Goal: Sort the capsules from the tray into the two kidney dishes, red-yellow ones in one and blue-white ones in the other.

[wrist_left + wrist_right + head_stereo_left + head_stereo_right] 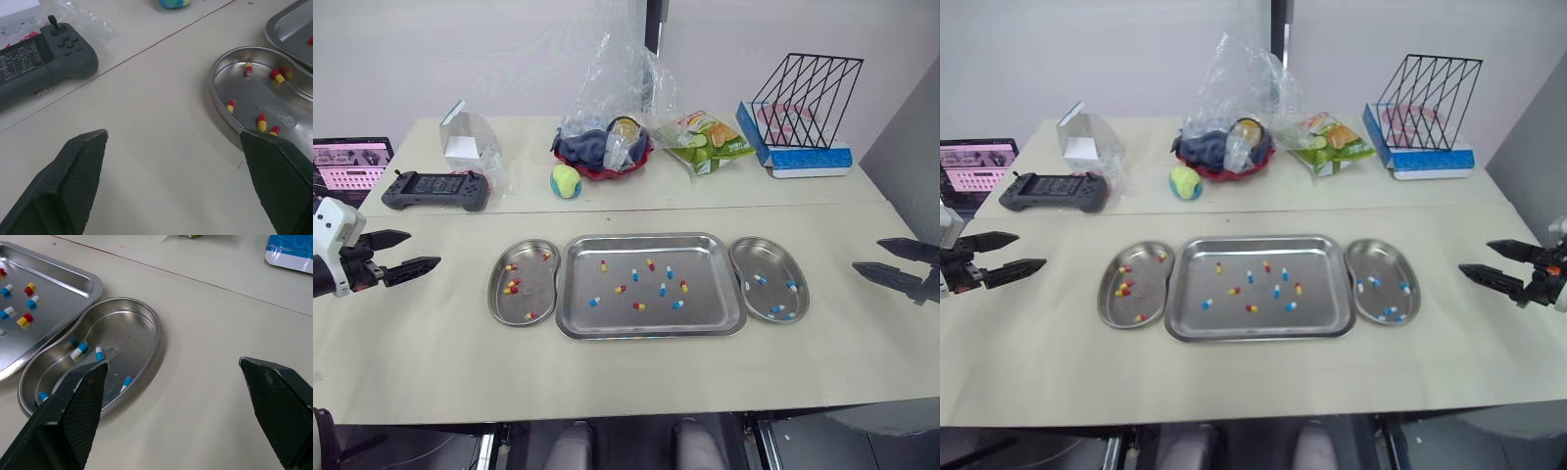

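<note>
Centrally, a steel tray [705, 257] is pictured on the worktop [636, 377], with red-yellow capsules [649, 264] and blue-white capsules [634, 275] scattered loose inside it. It is flanked by the left kidney dish [534, 290], set just beside the tray's left edge and loaded with red-yellow pieces, and the right kidney dish [764, 257], just beside its right edge, where blue-white ones are seen. The left claw [424, 248] and the right claw [867, 255] are held empty above the worktop, fingers spread apart, well out from the tray beyond either dish.
</note>
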Robot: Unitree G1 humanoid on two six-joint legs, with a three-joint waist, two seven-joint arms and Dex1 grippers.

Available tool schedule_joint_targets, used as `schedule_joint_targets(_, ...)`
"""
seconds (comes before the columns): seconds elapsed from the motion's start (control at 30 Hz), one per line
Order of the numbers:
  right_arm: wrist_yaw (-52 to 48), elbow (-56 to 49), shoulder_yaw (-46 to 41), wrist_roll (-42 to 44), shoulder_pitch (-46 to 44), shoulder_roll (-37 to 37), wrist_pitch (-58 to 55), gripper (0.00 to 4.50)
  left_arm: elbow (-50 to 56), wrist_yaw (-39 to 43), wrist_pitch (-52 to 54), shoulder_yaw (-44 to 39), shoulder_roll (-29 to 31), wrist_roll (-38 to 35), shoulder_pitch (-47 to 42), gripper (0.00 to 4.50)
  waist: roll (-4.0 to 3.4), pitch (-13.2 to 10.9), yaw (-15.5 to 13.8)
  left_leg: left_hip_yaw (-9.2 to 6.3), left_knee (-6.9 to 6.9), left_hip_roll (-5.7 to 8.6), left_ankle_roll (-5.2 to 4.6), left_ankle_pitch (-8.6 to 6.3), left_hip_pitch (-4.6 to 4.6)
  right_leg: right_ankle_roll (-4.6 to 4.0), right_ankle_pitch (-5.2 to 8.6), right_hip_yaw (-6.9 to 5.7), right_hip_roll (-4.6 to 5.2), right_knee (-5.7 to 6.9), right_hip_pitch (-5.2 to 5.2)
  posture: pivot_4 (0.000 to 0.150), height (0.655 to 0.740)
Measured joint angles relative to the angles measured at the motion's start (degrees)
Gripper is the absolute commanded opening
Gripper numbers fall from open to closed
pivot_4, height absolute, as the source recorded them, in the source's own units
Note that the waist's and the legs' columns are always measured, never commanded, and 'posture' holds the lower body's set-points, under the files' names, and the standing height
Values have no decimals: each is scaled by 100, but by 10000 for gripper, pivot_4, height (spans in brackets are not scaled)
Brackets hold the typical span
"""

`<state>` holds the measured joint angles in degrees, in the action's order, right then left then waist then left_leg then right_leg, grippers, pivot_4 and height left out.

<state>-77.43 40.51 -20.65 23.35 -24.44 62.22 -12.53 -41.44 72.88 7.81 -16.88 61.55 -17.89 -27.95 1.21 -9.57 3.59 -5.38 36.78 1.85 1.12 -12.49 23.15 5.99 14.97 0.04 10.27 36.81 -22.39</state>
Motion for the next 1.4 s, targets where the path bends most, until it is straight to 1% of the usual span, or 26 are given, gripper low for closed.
schedule_joint_targets(0.13, -11, 158, 0, -5, -23, -4, 157, 44917, 24, 65, 248, 0, 1, -27, 18, 45000, 0, 0, -1, 0, 0, 0, 0, 0, 0, 0, 0, 0, 0, 0, 1, 1500, 7346)
schedule_joint_targets(0.27, -45, 393, 0, -7, -26, -59, 330, 44917, 37, 219, 227, -34, 1, -59, 66, 45000, 0, 0, 3, 0, 0, 0, 0, 0, 0, 0, 0, 0, 0, -1, 1, 1500, 7346)
schedule_joint_targets(0.53, -117, 547, 1, -15, -119, -80, 458, 44917, 37, 273, 67, -145, 1, -88, 65, 45000, 0, 0, 9, 0, 0, 0, 0, 0, 0, 0, 0, 0, 0, -1, 1, 1500, 7346)
schedule_joint_targets(0.6, -139, 564, 7, -16, -151, -80, 454, 44917, 82, 564, 86, -261, 2, -287, 126, 45000, 0, 0, 16, 0, 0, 0, 0, 0, 0, 0, 0, 0, 0, -1, 1, 1500, 7346)
schedule_joint_targets(0.7, -281, 451, 11, 22, -104, -87, 260, 44917, 671, 1188, 283, -433, 19, -690, 578, 45000, -1, 0, 32, 2, 0, -1, 0, 0, 0, 0, 0, 1, 0, -1, 0, 1500, 7346)
schedule_joint_targets(0.87, -400, -632, 6, 174, 537, -230, -93, 44917, 1823, 1572, 456, -662, 18, -1097, 1206, 45000, -1, 0, 20, 1, 2, -5, 0, 0, 2, 0, 0, 0, 0, -3, 3, 1500, 7346)
schedule_joint_targets(0.93, -385, -967, 2, 252, 724, -287, -243, 44917, 2096, 1623, 491, -696, 18, -1178, 1334, 45000, -2, 0, 11, 2, 3, -4, 0, 0, 0, 0, 0, 1, 0, -3, 3, 1500, 7346)
schedule_joint_targets(1.03, -353, -1772, -6, 418, 1045, -328, -592, 44917, 2464, 1689, 574, -770, 17, -1328, 1597, 45000, -4, 0, 8, 2, 3, -6, -1, -1, 0, 0, 0, 1, -1, -1, 2, 1500, 7346)
schedule_joint_targets(1.17, -225, -2669, 0, 590, 1201, -354, -954, 44917, 2665, 1661, 631, -901, 17, -1392, 1795, 45000, -4, 0, -10, 2, 4, -5, -2, -2, 0, 0, 0, 2, -1, -3, 2, 1500, 7346)
schedule_joint_targets(1.27, -78, -3571, 279, 805, 1010, -498, -1375, 44917, 2793, 1558, 536, -1237, -63, -1380, 2242, 45000, -6, 2, 32, 3, 3, -12, -6, -4, -5, 0, 0, 2, -3, -1, 1, 1500, 7346)
schedule_joint_targets(1.33, 38, -4289, 766, 960, 654, -688, -1654, 44917, 2942, 1338, 325, -1435, -318, -1358, 2546, 45000, -7, 2, 50, 6, 2, -19, -8, -7, -11, 0, 0, 0, -6, -3, -1, 1500, 7346)
schedule_joint_targets(1.4, 291, -4743, 1213, 1000, 121, -1047, -1896, 44917, 3228, 1149, 308, -1574, -522, -1368, 2914, 45000, -5, 1, 38, 8, 3, -25, -4, -9, -6, -1, 0, 0, -10, -1, -5, 1500, 7346)
